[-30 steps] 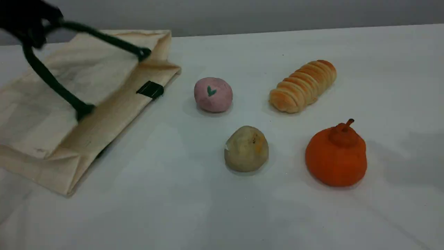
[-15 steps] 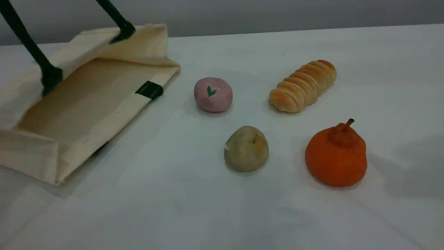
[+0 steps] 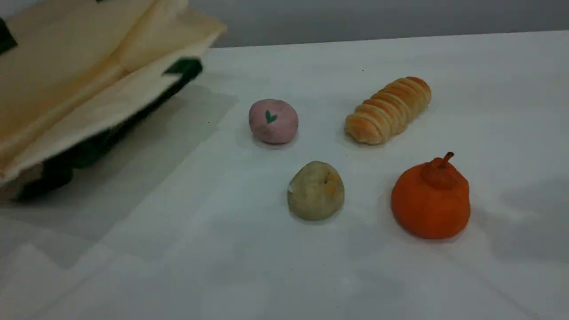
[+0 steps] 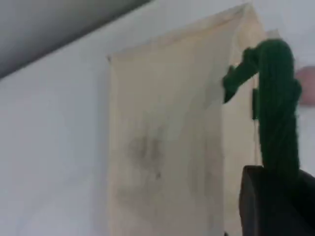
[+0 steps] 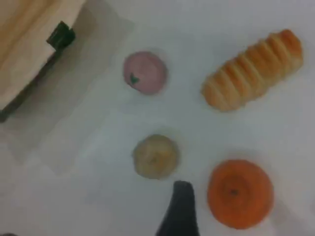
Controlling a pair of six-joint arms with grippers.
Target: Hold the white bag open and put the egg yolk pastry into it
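Observation:
The white bag (image 3: 75,84) hangs tilted and blurred above the table at the top left, mouth side facing right, a dark green tab (image 3: 183,67) on its rim. In the left wrist view my left gripper (image 4: 275,206) is shut on the bag's green rope handle (image 4: 278,103), the cream canvas (image 4: 162,147) hanging beyond it. The egg yolk pastry (image 3: 315,190), a dull beige lump, sits free on the table's middle. In the right wrist view my right gripper (image 5: 179,214) hovers open high above the table, well short of the pastry (image 5: 155,156), holding nothing. Neither gripper shows in the scene view.
A pink ball (image 3: 273,121) with a green mark lies behind the pastry. A ridged golden bread roll (image 3: 388,110) lies at the back right. An orange fruit (image 3: 430,200) with a stem stands right of the pastry. The white table (image 3: 222,266) is bare in front.
The bag has been lifted off the table by its handle, rising up and left until the handle left the scene view. The foods have not moved.

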